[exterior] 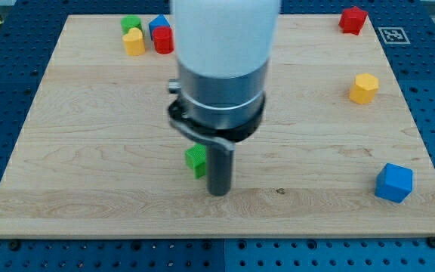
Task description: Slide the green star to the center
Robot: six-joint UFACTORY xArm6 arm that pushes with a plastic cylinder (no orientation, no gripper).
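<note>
Near the middle of the tabletop's front edge, my tip [219, 192] rests just right of the green star [195, 160], partly hidden behind the rod. No jaws fitted; nothing is held.

Green star [195, 160] touching my tip [218, 193]

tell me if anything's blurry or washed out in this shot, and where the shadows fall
Camera view: the arm's white upper housing is close, overexposed and soft; the wooden board and blocks are sharp under even light with short, soft shadows; my tip is beside the green block, which the rod partly hides.
</note>
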